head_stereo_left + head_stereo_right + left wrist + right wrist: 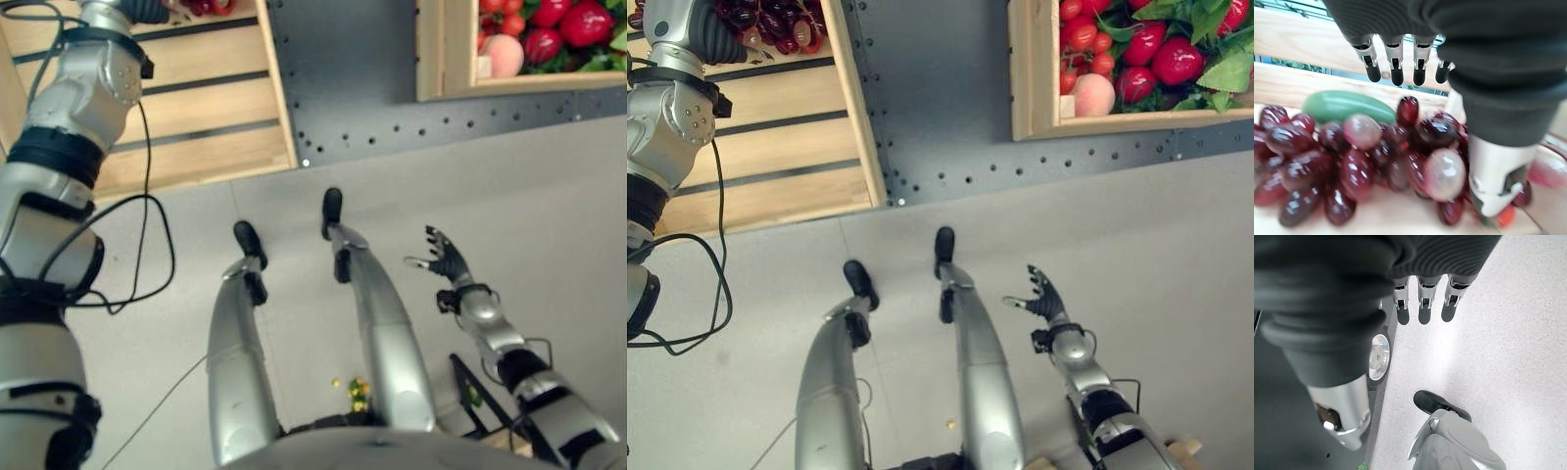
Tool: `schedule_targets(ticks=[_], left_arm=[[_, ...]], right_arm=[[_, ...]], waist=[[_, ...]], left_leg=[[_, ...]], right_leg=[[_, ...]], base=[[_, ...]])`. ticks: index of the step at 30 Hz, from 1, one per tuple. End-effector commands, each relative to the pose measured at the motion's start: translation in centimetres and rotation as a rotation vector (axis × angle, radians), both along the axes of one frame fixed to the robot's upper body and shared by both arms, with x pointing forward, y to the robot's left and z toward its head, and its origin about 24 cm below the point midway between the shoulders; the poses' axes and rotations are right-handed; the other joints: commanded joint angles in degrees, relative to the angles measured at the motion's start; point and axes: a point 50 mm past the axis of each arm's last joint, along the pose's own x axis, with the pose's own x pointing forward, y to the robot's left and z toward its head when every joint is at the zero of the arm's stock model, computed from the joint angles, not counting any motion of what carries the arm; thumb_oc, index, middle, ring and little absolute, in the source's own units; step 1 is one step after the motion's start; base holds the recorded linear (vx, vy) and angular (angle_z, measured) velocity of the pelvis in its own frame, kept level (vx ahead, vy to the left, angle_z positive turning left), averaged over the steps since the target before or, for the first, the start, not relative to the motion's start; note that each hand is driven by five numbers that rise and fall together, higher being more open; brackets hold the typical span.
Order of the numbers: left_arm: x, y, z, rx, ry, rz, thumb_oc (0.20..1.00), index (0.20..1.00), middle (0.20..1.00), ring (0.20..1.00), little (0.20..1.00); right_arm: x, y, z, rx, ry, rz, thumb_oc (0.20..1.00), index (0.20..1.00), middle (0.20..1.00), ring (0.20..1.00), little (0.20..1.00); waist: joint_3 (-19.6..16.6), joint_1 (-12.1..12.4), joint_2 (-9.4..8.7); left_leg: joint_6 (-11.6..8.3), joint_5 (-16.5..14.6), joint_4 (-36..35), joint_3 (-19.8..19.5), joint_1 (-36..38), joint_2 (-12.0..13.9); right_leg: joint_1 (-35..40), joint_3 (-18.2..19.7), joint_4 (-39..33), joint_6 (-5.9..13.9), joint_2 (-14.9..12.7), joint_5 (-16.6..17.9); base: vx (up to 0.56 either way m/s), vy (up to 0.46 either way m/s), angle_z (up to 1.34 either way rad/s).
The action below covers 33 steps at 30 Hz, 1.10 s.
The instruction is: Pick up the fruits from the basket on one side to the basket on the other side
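A bunch of dark red grapes (1376, 161) lies in the left wooden crate (279, 98), also seen as grapes (774, 24) at the crate's far end. My left hand (1397, 73) hovers just over the bunch with straight fingers, open, its thumb (1493, 181) down beside the grapes. A smooth green fruit (1347, 105) lies behind the bunch. The right wooden crate (1034, 69) holds a peach (1094, 95), red apples (1176, 61), small red fruits and green leaves. My right hand (448, 259) hangs low over the floor, open and holding nothing.
A dark perforated metal panel (353, 88) spans the gap between the two crates. Grey floor (1176, 255) lies below them. In the left crate, a pinkish-red fruit (1547, 171) sits beside the grapes.
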Motion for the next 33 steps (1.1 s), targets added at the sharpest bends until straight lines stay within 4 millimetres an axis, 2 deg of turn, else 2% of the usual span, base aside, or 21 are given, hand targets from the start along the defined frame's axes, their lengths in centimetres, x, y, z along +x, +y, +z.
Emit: schedule_targets(ticks=[1, 2, 3, 4, 5, 6, 7, 14, 22, 29, 33], left_arm=[[0.7, -0.2, -1.3, -0.047, 0.036, -0.001, 0.931, 0.931, 0.931, 0.931, 0.931], [0.7, -0.2, -1.3, -0.047, 0.037, -0.001, 0.865, 0.865, 0.865, 0.865, 0.865], [0.8, -0.3, -1.5, -0.055, 0.048, -0.007, 0.755, 0.755, 0.755, 0.755, 0.755], [0.9, -0.4, -1.6, -0.059, 0.054, -0.008, 0.429, 0.429, 0.429, 0.429, 0.429], [1.0, 0.1, -2.0, -0.066, 0.081, 0.005, 0.256, 0.256, 0.256, 0.256, 0.256], [1.0, 0.1, -2.1, -0.066, 0.081, 0.005, 0.219, 0.219, 0.219, 0.219, 0.219], [1.0, 0.1, -2.1, -0.072, 0.082, 0.003, 0.200, 0.200, 0.200, 0.200, 0.200], [1.2, 0.9, -3.6, -0.092, 0.141, 0.032, 0.200, 0.200, 0.200, 0.200, 0.200], [1.1, 1.6, -4.2, -0.113, 0.157, 0.044, 0.200, 0.200, 0.200, 0.200, 0.200], [1.1, 1.8, -4.7, -0.128, 0.169, 0.041, 0.200, 0.200, 0.200, 0.200, 0.200], [0.8, 1.3, -5.2, -0.170, 0.146, -0.021, 0.200, 0.200, 0.200, 0.200, 0.200]], right_arm=[[-2.2, -0.4, -1.9, 0.025, 0.053, -0.027, 1.000, 1.000, 1.000, 1.000, 1.000], [-2.2, -0.4, -1.9, 0.025, 0.053, -0.028, 1.000, 1.000, 1.000, 1.000, 1.000], [-2.2, -0.4, -1.9, 0.026, 0.053, -0.027, 1.000, 1.000, 1.000, 1.000, 1.000], [-2.2, -0.4, -1.8, 0.025, 0.051, -0.028, 1.000, 1.000, 1.000, 1.000, 1.000], [-2.2, -0.5, -1.8, 0.026, 0.053, -0.027, 1.000, 1.000, 1.000, 1.000, 1.000], [-2.2, -0.5, -1.8, 0.026, 0.054, -0.027, 1.000, 1.000, 1.000, 1.000, 1.000], [-2.2, -0.4, -1.8, 0.027, 0.051, -0.025, 1.000, 1.000, 1.000, 1.000, 1.000], [-1.9, -0.2, -1.4, 0.035, 0.034, -0.011, 1.000, 1.000, 1.000, 1.000, 1.000], [-1.7, 0.0, -0.8, 0.047, 0.005, 0.001, 1.000, 1.000, 1.000, 1.000, 1.000], [-1.6, 0.1, -0.6, 0.048, -0.006, 0.006, 1.000, 1.000, 1.000, 1.000, 1.000], [-1.7, -0.1, -0.7, 0.038, 0.000, 0.002, 1.000, 1.000, 1.000, 1.000, 1.000]], waist=[[-7.6, -1.1, 2.33], [-7.6, -1.1, 2.33], [-7.7, -1.1, 2.33], [-7.8, -1.1, 2.37], [-7.8, -1.0, 2.30], [-7.8, -1.0, 2.31], [-7.8, -1.0, 2.23], [-7.7, -1.0, 1.98], [-7.7, -0.9, 1.69], [-7.6, -0.9, 1.66], [-7.6, -0.5, 1.64]], left_leg=[[0.64, -3.2, -0.9, -2.1, 1.5, 0.0], [0.64, -3.2, -0.9, -2.1, 1.5, 0.0], [0.67, -3.2, -0.8, -2.2, 1.4, 0.0], [0.70, -3.1, -0.9, -2.2, 1.4, 0.0], [0.77, -3.2, -0.8, -2.1, 1.5, 0.0], [0.77, -3.2, -0.8, -2.1, 1.5, 0.0], [0.78, -3.2, -0.8, -2.1, 1.5, 0.0], [0.69, -3.3, -0.4, -2.1, 1.5, -0.1], [0.65, -3.2, -0.5, -2.3, 1.5, -0.1], [0.66, -3.2, -0.4, -2.3, 1.9, -0.1], [0.50, -3.1, -0.5, -2.3, 2.7, -0.2]], right_leg=[[2.9, -1.4, 1.8, 7.48, -0.8, -7.1], [2.9, -1.4, 1.8, 7.48, -0.8, -7.1], [3.0, -1.4, 1.8, 7.51, -0.9, -7.1], [2.9, -1.5, 1.9, 7.51, -0.9, -7.1], [2.9, -1.5, 2.0, 7.47, -0.9, -7.1], [2.9, -1.5, 2.0, 7.47, -0.9, -7.1], [2.9, -1.5, 2.1, 7.47, -0.9, -7.0], [3.1, -1.4, 2.2, 7.43, -0.9, -7.0], [3.3, -1.5, 2.0, 7.45, -1.0, -7.0], [3.5, -1.4, 2.0, 7.33, -0.8, -7.0], [4.4, -1.7, 2.0, 7.29, -1.0, -7.0]], base=[[0.00, 0.000, 0.00], [0.00, 0.000, 0.00], [0.00, 0.000, 0.00], [0.00, 0.000, 0.00], [0.00, 0.000, 0.00], [0.00, 0.000, 0.00], [0.00, 0.000, 0.00], [0.00, 0.000, 0.00], [0.00, 0.000, 0.00], [0.00, 0.000, 0.00], [0.00, 0.000, 0.00]])
